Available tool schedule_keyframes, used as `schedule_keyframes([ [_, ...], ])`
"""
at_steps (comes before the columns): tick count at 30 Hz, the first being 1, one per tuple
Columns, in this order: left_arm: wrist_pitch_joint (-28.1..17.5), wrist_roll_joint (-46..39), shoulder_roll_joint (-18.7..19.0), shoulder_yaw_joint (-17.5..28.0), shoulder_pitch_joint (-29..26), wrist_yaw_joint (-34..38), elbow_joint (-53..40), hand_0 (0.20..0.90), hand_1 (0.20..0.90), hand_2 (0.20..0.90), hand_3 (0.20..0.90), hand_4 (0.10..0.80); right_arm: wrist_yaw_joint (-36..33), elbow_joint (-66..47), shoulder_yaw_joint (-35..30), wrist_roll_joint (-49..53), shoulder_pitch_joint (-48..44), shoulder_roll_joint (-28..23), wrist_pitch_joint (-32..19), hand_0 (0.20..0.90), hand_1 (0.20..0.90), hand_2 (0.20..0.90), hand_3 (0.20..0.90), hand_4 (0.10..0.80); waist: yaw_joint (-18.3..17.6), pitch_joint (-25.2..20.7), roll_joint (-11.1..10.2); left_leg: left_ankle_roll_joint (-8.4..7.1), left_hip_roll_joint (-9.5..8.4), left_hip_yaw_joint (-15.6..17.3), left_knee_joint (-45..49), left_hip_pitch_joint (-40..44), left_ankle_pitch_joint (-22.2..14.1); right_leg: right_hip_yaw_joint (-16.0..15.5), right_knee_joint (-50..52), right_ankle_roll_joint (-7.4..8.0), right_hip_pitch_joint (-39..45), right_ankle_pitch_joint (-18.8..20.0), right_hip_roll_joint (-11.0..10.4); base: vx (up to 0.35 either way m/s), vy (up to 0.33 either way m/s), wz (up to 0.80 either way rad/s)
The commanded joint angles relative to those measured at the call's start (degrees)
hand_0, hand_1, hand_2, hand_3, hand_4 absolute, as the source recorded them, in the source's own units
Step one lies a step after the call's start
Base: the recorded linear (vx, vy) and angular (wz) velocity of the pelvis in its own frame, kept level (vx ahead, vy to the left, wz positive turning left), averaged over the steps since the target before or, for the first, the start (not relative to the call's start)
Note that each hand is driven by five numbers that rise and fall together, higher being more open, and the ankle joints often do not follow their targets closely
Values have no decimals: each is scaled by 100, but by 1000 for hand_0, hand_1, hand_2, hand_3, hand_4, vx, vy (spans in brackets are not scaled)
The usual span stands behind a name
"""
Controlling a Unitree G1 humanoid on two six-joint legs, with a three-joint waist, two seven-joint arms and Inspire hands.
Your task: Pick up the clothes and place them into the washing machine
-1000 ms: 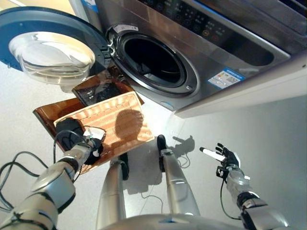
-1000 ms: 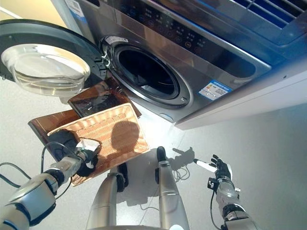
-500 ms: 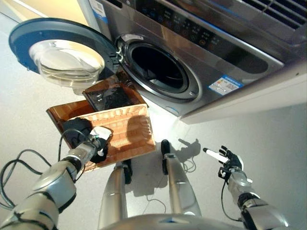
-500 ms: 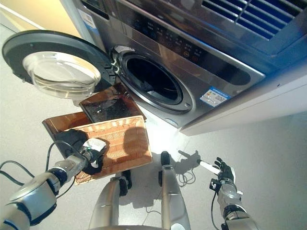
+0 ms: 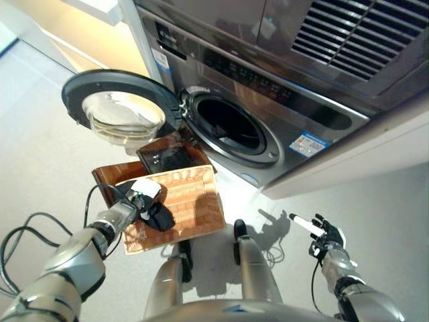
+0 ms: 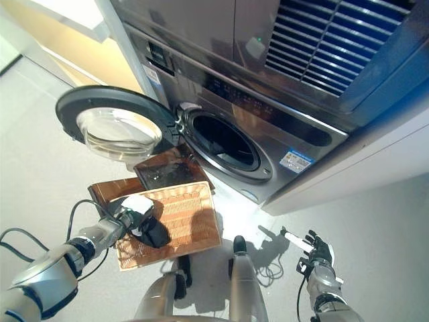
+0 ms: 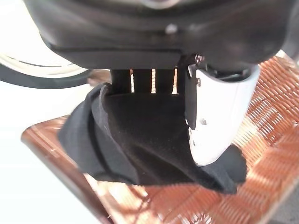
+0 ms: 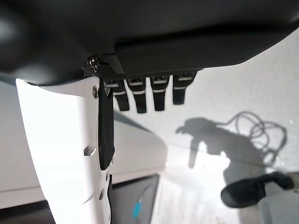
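Gripping a black cloth (image 7: pixel 140 144), the left hand (image 5: pixel 144 194) sits over the wicker basket (image 5: pixel 194 208), fingers and white-covered thumb (image 7: pixel 219 116) curled round a bunched fold so the rest of the cloth hangs down toward the weave. From the head views the cloth looks just lifted off the basket floor, lower edge maybe touching it, hard to say at this angle. The basket rests on a brown stand in front of the washer (image 5: pixel 281 100), near its open drum (image 5: pixel 231 127), so the carry from basket to opening is short: up and forward. The door (image 5: pixel 120 114) is swung wide to the robot's left, out of the path, leaving the mouth clear. Behind the basket, just under the drum, a dark brown tray-like thing (image 5: pixel 167 157) with something dark on it; could be more laundry, cannot tell. Right hand (image 5: pixel 328 238) is well apart off to the robot's right over bare floor, fingers loosely extended, holding nothing, idle and clear of the left arm's route. Step in hand: pickup made, transfer to the drum not yet done. Next move needs a lift high enough for the hanging part to clear the basket rim and the drum lip, else it may snag or drag. Grip is on one fold only, so the cloth could slip out in the swing.
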Motion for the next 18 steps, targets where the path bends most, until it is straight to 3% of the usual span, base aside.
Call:
schedule_keyframes([
  [1,138,115,287,543,-12,242,-22,200,200,200,200,300,-91,-23,-175,175,180,-380,-105,900,900,900,900,800,-83,93,29,-169,-122,257,-189,65,-56,89,-1567,-95,1025,509,-17,122,-61,6],
  [7,152,140,305,627,46,337,2,200,200,200,200,300,-63,-5,-232,200,278,-277,-91,900,900,900,900,800,-36,8,42,-206,-195,219,-682,601,158,-65,-2022,-15,1599,669,-128,95,-50,12],
  [18,136,220,446,784,203,350,-39,200,200,200,200,300,56,71,-370,250,457,-222,-44,900,900,900,900,800,23,-195,152,-218,-259,165,-1126,1345,233,-199,-2235,43,2224,610,-143,87,-45,4],
])
